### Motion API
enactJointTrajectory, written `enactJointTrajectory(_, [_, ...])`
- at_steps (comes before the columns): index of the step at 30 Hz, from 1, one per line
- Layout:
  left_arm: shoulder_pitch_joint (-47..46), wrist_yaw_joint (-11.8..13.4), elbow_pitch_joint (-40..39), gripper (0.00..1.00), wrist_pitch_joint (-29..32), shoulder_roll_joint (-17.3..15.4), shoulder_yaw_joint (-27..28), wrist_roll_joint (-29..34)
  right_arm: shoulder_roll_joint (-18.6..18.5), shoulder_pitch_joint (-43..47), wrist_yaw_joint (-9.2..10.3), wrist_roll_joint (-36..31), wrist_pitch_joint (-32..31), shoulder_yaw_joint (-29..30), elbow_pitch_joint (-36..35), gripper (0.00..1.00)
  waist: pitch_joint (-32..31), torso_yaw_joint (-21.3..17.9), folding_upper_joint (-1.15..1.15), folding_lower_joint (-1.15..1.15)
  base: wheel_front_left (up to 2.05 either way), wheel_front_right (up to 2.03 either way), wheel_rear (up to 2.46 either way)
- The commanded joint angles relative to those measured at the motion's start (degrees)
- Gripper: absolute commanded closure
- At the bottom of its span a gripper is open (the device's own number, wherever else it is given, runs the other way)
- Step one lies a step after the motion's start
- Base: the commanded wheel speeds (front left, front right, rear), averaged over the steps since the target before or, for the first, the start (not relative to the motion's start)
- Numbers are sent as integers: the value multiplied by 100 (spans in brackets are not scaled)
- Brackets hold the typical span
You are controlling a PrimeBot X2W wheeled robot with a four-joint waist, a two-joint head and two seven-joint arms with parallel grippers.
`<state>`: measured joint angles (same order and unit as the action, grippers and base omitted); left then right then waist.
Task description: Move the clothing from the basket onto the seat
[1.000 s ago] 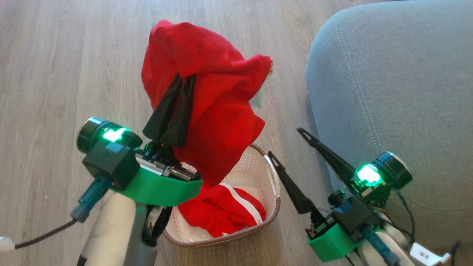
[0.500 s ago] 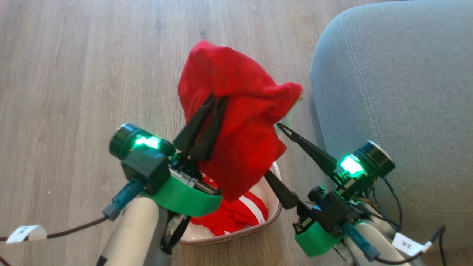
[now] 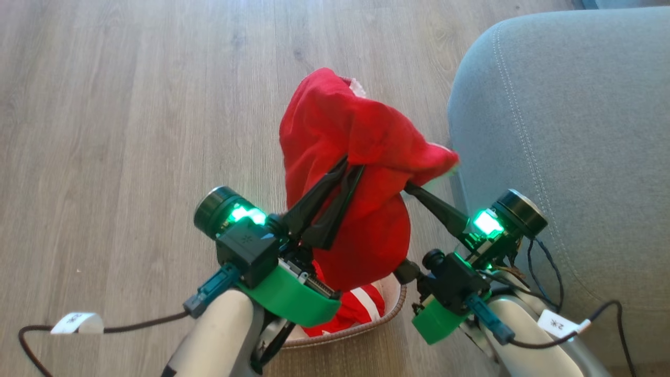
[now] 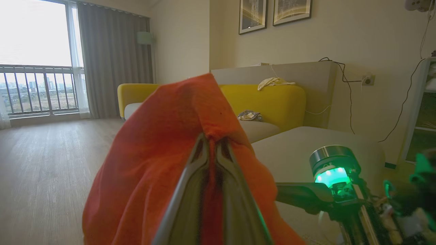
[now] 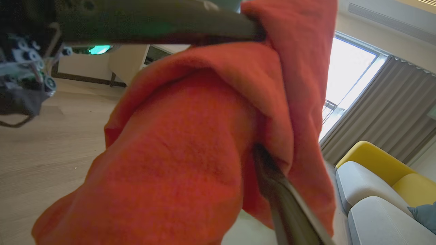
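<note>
My left gripper (image 3: 352, 167) is shut on a plain red garment (image 3: 340, 131) and holds it up in the air above the basket (image 3: 400, 301). The cloth hangs down over the basket's far side, close to the grey seat (image 3: 565, 131). A second red garment with a white stripe (image 3: 366, 309) lies in the basket, mostly hidden. My right gripper (image 3: 395, 222) stands open against the hanging cloth, with one finger (image 3: 434, 207) showing and the other behind the fabric. The left wrist view has the fingertips (image 4: 204, 146) pinching the cloth (image 4: 160, 163). In the right wrist view the cloth (image 5: 184, 146) drapes over one finger (image 5: 286, 200).
Wooden floor (image 3: 131, 104) spreads to the left and beyond the basket. Cables (image 3: 104, 327) trail from both arms at the bottom. A yellow sofa (image 4: 269, 98) stands far behind the seat, with a window (image 4: 34, 58) at the left.
The whole picture has shifted, so the camera moved. My left gripper has carried the red garment right, toward the seat, and the cloth now hangs against my open right gripper.
</note>
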<state>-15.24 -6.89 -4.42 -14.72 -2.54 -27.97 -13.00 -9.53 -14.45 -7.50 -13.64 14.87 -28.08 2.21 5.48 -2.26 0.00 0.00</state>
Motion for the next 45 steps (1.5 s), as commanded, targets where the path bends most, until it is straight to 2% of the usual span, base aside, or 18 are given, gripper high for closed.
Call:
enactJointTrajectory(1, [-258,-6,-163,100,-28,-34,138,-35,78,-211,1,-38,13,-53,-110,0,-13,15,0,0,0,0,0])
enactJointTrajectory(8, [-214,-28,32,100,-28,-33,-46,-67,319,-237,1,196,13,68,7,0,-47,86,0,0,0,0,0])
enactJointTrajectory(10, [-212,-33,97,100,-28,-33,-73,-66,380,-215,1,324,13,117,57,80,-52,103,0,0,0,0,0])
enactJointTrajectory(11, [-211,-35,121,100,-28,-33,-84,-68,411,-210,1,392,13,143,55,100,-54,111,0,0,0,0,0])
enactJointTrajectory(19, [-215,-46,194,100,-28,-33,-114,-64,526,-145,1,635,13,256,-150,100,-61,132,0,0,0,0,0])
enactJointTrajectory(20, [-215,-47,186,81,-28,-33,-108,-60,535,-138,1,643,13,274,-178,100,-60,130,0,0,0,0,0])
enactJointTrajectory(21, [-217,-48,175,68,-28,-33,-102,-54,543,-132,1,654,13,291,-195,100,-55,128,0,0,0,0,0])
enactJointTrajectory(23, [-225,-49,155,54,-28,-33,-94,-42,556,-133,1,668,13,311,-220,100,-47,123,0,0,0,0,0])
enactJointTrajectory(24, [-229,-50,143,43,-28,-33,-93,-35,561,-133,1,672,13,322,-237,100,-48,121,0,0,0,0,0])
enactJointTrajectory(25, [-232,-50,128,0,-28,-33,-90,-24,568,-129,1,680,13,340,-259,100,-46,118,0,0,0,0,0])
enactJointTrajectory(37, [-162,-55,157,0,-28,-33,25,90,647,43,1,894,13,860,-562,100,-105,90,0,0,0,0,0])
enactJointTrajectory(45, [-82,-56,237,0,-28,-33,175,418,661,132,1,933,13,1306,-779,100,-152,44,0,0,0,0,0])
